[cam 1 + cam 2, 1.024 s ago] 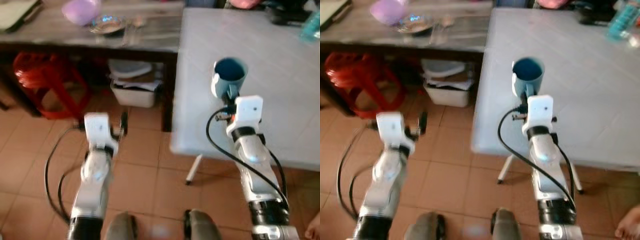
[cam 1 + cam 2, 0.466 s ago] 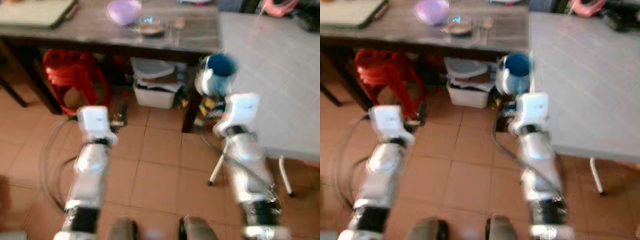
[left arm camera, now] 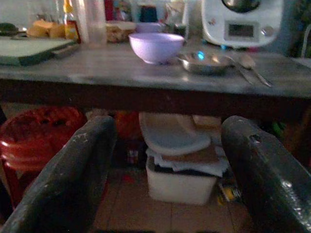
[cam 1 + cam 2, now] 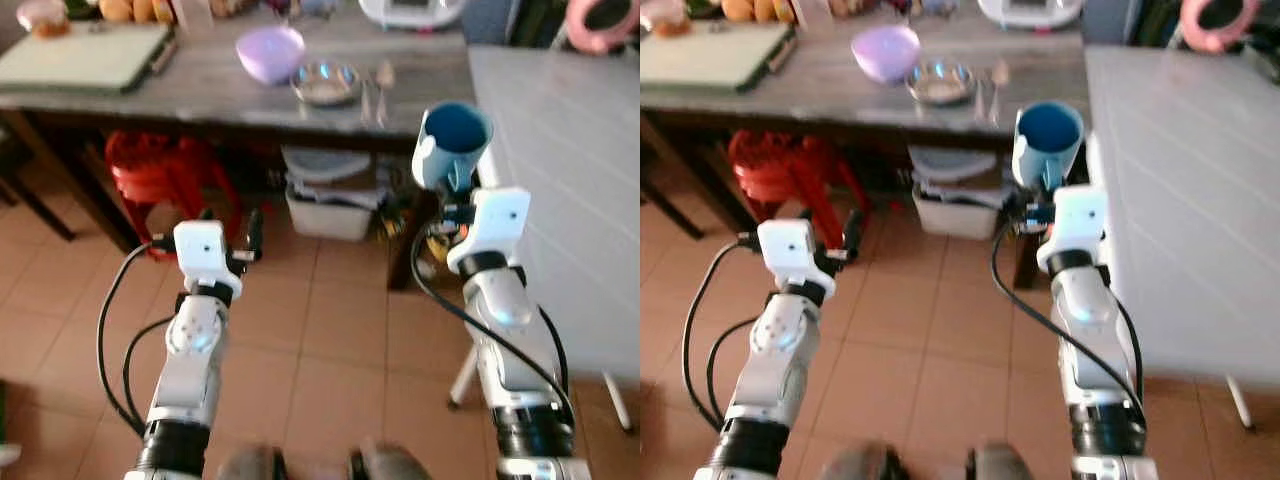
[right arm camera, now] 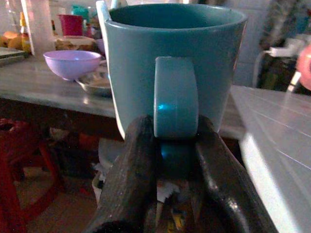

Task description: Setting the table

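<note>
Terracotta tile floor [image 4: 330, 330] under me, grey wooden bench [image 4: 200, 85] ahead, red stool [image 4: 160, 175] and white storage box [image 4: 330, 210] beneath, pale bench [image 4: 580, 180] to my right

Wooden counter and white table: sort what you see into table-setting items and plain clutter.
For the job:
- blue mug, its handle pinched by the right gripper
- purple bowl
- metal dish
- spoon
- white table

Lying about:
- red stool
- white bin under the counter
- cutting board
- white appliance

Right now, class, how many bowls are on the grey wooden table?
2. A purple bowl stands on the grey wooden table, and a metal bowl sits just beside it, toward the spoon. More may lie outside the picture.
</note>
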